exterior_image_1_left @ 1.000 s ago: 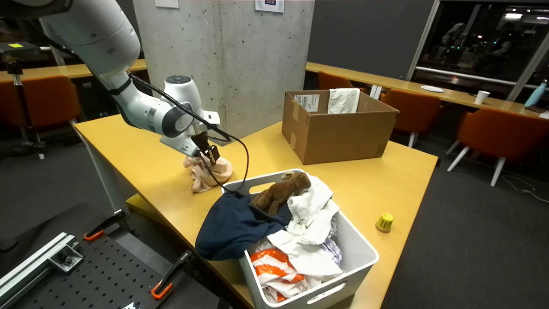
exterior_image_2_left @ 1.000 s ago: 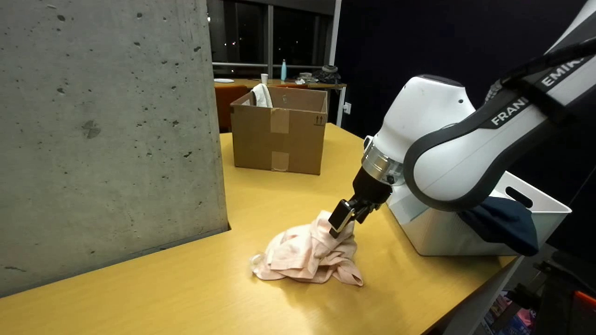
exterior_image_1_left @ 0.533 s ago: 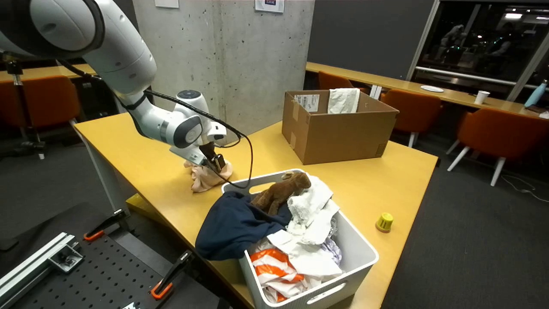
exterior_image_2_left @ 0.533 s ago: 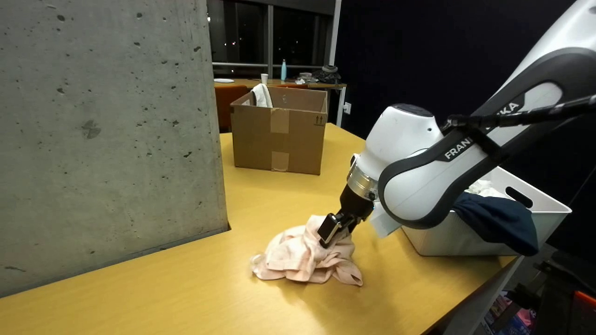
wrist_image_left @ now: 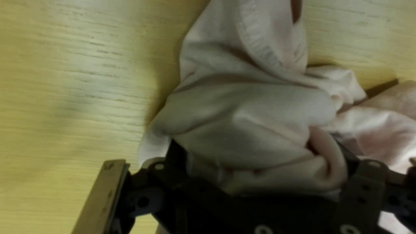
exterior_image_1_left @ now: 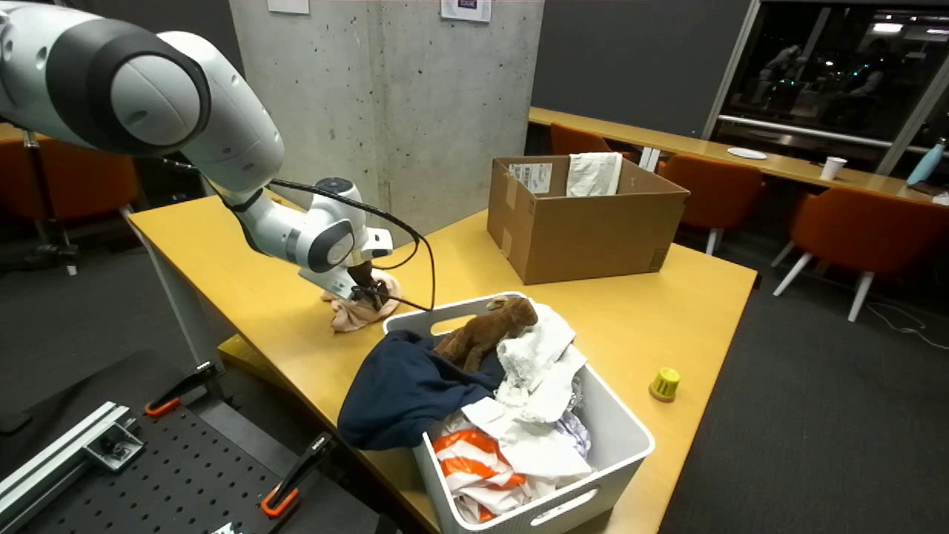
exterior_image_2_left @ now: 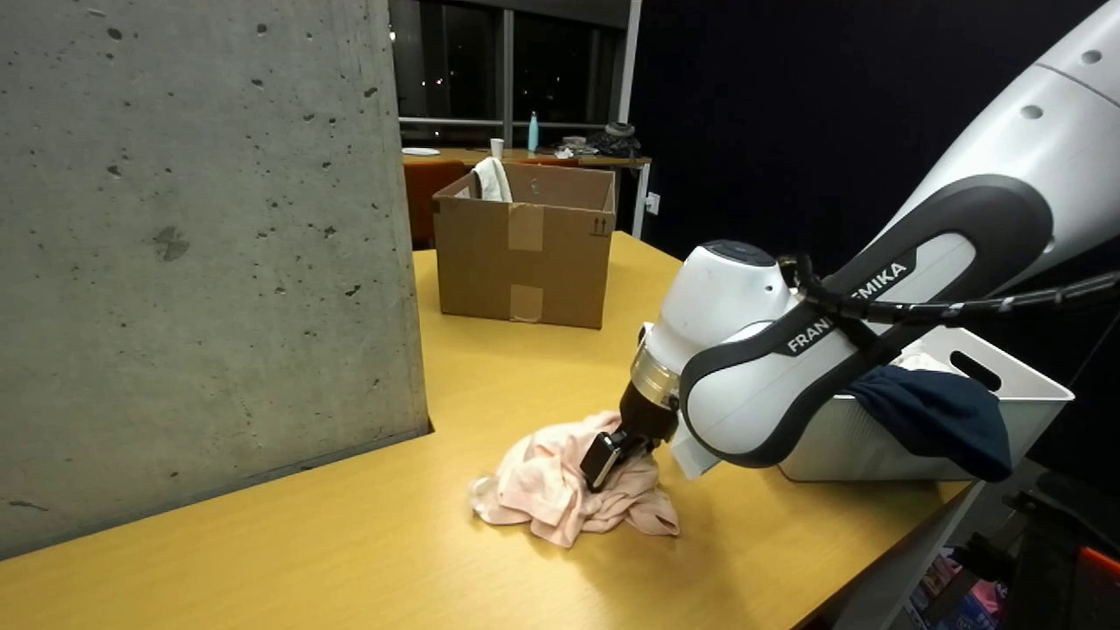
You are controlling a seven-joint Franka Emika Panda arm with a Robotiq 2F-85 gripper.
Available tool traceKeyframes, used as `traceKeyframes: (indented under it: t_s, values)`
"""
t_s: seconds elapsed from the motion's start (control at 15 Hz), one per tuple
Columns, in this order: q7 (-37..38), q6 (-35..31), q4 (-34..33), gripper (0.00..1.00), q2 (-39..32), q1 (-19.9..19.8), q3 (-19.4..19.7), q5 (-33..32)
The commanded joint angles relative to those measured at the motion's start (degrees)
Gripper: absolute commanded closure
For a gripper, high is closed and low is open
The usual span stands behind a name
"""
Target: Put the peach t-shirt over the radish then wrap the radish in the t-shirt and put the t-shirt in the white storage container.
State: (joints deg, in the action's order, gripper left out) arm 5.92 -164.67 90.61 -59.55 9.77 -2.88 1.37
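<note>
On the yellow wooden table [exterior_image_2_left: 289,560], the peach t-shirt [exterior_image_2_left: 535,477] lies crumpled under the gripper [wrist_image_left: 261,156]. Its fingers [wrist_image_left: 178,159] stand spread, with folds of the t-shirt between them; tips seem sunk in it. Near the t-shirt stands the white storage container [exterior_image_1_left: 617,419].

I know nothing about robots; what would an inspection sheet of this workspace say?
Surface: yellow table.
Peach t-shirt: crumpled on the table.
Radish: nothing seen; perhaps under the t-shirt.
White storage container: on the table, partly filled.
Clutter: navy garment hanging over the container's rim; brown plush toy inside; cardboard box with white cloth over its edge; yellow cup-shaped thing.
Tool: open, folds of the t-shirt between its jaws.
Cables: black cable along the arm.
Surroundings: concrete pillar, orange chairs, dark windows.
</note>
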Motion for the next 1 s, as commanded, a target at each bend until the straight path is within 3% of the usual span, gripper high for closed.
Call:
traceKeyframes:
  t_s: [0.0, 0.6, 0.93]
  values:
    - [-1.24, 2.75, -3.8, 0.28, -2.08, -0.78, -0.89, 0.06]
    - [-1.3, 3.82, -2.15, 0.9, 1.25, -1.82, -1.25, 0.51]
    - [-0.76, 3.0, 7.22, 0.94, 11.72, -2.8, 0.99, -0.04]
